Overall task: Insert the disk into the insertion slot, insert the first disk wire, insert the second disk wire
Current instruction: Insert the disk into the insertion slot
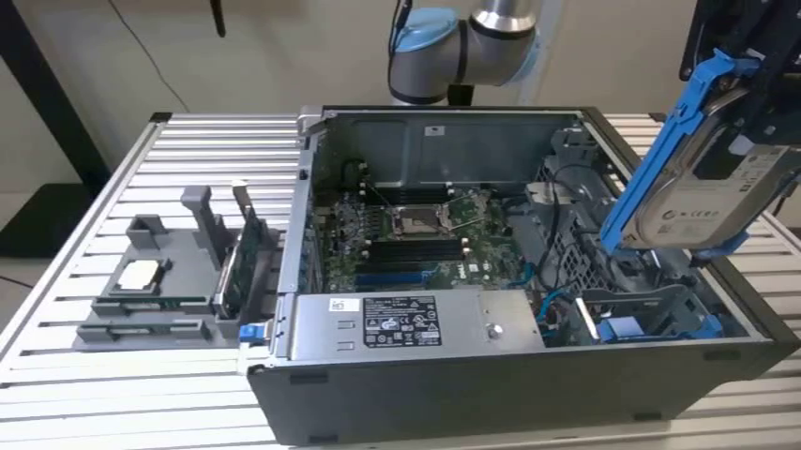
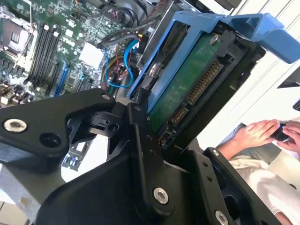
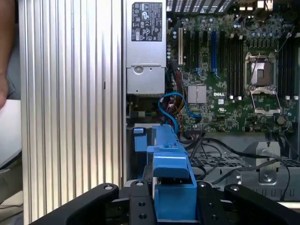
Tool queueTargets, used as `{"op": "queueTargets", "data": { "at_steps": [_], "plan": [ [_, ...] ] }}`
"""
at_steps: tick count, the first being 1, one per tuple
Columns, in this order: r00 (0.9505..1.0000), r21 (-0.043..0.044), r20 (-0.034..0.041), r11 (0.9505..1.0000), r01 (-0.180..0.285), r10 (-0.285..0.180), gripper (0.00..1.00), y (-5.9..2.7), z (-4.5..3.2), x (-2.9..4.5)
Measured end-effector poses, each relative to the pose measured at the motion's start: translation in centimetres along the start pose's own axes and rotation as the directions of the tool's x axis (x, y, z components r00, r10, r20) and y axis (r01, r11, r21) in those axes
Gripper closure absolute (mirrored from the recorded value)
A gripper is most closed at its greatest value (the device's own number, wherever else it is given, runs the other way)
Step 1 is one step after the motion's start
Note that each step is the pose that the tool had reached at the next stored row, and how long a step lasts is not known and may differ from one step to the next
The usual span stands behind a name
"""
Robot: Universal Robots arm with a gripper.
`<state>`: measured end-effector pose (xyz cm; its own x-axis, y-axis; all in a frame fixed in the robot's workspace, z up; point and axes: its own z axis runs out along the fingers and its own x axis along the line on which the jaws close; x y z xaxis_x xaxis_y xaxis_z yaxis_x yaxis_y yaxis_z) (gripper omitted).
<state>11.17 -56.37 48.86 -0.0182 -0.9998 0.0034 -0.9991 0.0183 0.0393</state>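
Between the black fingers (image 2: 143, 150) of my hand (image 2: 164, 135) sits the disk (image 1: 701, 187). I am clenched on it, one finger on each side of its blue frame (image 1: 657, 141).

In the second wrist view its green circuit board (image 2: 180, 93) and the row of connector pins (image 2: 204, 84) face the camera. In the first wrist view the frame's blue edge rises straight up from between my fingers.

In the exterior view the disk hangs at the right edge, in the upper half of the frame. It is tilted steeply with its white label (image 1: 707, 211) turned toward the camera. It is in the air above the right end of the open case (image 1: 501, 412) and touches no part of it.

Below the disk, in the case's lower right corner in that view, stands a drive cage (image 1: 639, 328) with blue parts inside. Blue cables (image 3: 171, 105) loop between the cage and the silver power supply (image 1: 400, 323), which lies along the near wall. The motherboard (image 1: 426, 234) covers the middle of the case floor.

My arm (image 1: 482, 37) shows at the top centre, behind the case.

The case stands on a slatted metal counter (image 1: 126, 394). Toward the exterior view's left, a grey holder (image 1: 150, 281) carrying small parts stands just beside the case.

In the second wrist view a person's hands (image 2: 262, 133) are close together beyond the disk.
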Motion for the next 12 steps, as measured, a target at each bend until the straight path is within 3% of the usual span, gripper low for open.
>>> {"op": "queueTargets", "data": {
  "at_steps": [12],
  "plan": [
    [1.0000, -0.0001, 0.0002, 1.0000, 0.000, 0.000, 0.67, -0.01, 0.34, 0.05]
  ]
}}
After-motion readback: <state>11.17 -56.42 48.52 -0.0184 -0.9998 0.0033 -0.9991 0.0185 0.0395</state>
